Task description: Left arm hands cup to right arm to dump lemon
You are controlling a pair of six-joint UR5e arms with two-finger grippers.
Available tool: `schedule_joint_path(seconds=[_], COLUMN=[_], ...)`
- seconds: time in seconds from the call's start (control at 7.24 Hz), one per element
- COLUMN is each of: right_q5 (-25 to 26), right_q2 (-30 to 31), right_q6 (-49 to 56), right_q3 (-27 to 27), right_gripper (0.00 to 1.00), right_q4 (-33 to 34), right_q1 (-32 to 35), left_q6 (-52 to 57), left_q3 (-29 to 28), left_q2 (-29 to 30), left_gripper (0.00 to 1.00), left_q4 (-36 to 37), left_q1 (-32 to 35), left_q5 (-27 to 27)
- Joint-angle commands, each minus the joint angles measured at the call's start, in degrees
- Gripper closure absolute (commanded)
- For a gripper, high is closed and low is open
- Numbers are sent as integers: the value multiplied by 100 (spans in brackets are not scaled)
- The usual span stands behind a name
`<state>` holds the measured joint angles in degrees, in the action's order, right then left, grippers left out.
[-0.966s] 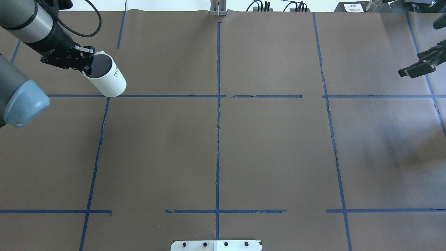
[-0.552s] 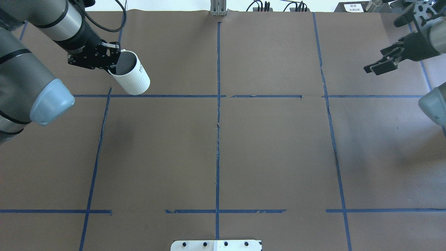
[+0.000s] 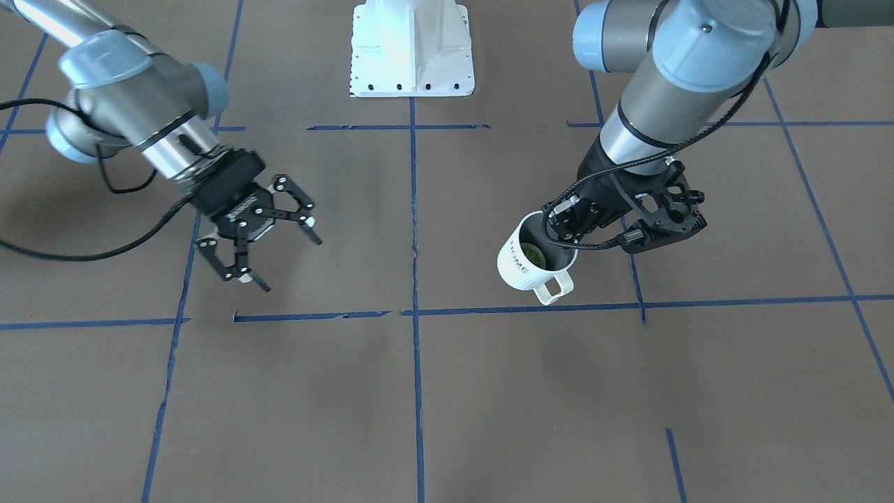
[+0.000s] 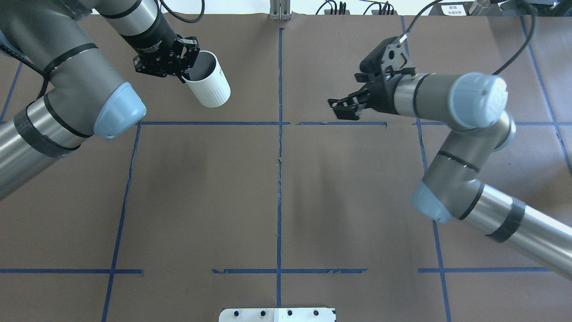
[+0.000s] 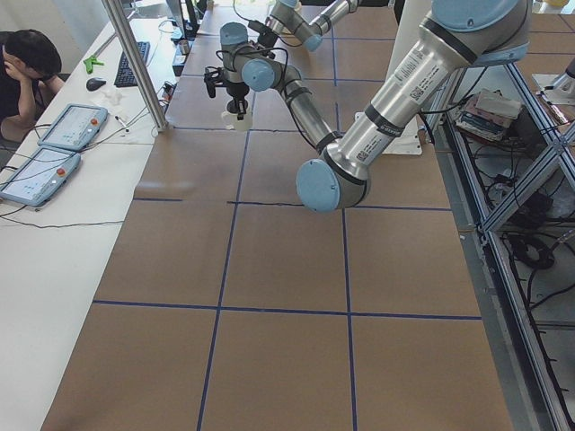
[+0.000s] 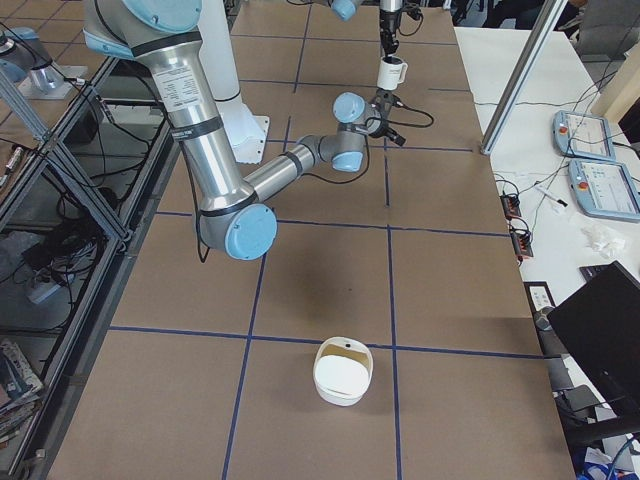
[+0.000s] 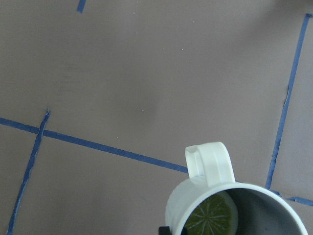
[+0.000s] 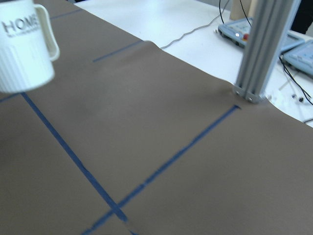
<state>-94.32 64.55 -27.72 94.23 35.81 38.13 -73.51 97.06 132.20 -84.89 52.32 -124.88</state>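
A white cup [image 3: 522,269] hangs in the air over the left side of the brown table [image 4: 277,197], on the half far from the robot. It is about upright, with its long axis near vertical and its mouth facing up. Its square handle points away from the robot. The left gripper [image 3: 562,225] clamps the rim about a quarter turn from the handle. A slice of yellow-green lemon [image 7: 211,215] lies inside the grey interior. Dark letters on the cup's side read "HOME", clearest in the right wrist view. The right gripper [image 3: 293,265] hovers well apart from the cup across the centre blue tape line [image 3: 413,209], with its fingers spread and nothing between them. No object lies between the two grippers. A white bowl [image 6: 343,372] sits near the table's right end. A metal post [image 8: 259,49] stands at the far edge.
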Motion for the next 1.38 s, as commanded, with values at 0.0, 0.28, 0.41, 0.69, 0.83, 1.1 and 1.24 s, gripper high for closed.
schedule_joint_path(seconds=[0.0, 0.28, 0.41, 0.69, 0.83, 1.1, 1.24], right_q5=[1544, 1766, 2090, 2198, 2207, 2233, 2425], right_q2=[-407, -661, -750, -925, -952, -1102, -1119], right_q6=[-94, -94, -94, -85, -85, -85, -76], right_q3=[8, -10, -10, -115, -167, -369, -440], right_gripper=[1, 1, 1, 1, 1, 1, 1], right_q4=[-57, -39, -22, 22, 31, 22, 31], right_q1=[-981, -1246, -1343, -1414, -1414, -1414, -1414], left_q6=[-663, -744, -857, -911, -946, -973, -973], left_q3=[-91, -56, -21, 15, 23, 32, 50], left_q2=[140, 166, 192, 193, 193, 201, 201], left_gripper=[100, 100, 100, 100, 100, 100, 100], left_q4=[-369, -379, -388, -388, -388, -388, -388], left_q1=[-231, -327, -406, -512, -521, -539, -539], left_q5=[8, -1, -1, -1, -1, -10, -10])
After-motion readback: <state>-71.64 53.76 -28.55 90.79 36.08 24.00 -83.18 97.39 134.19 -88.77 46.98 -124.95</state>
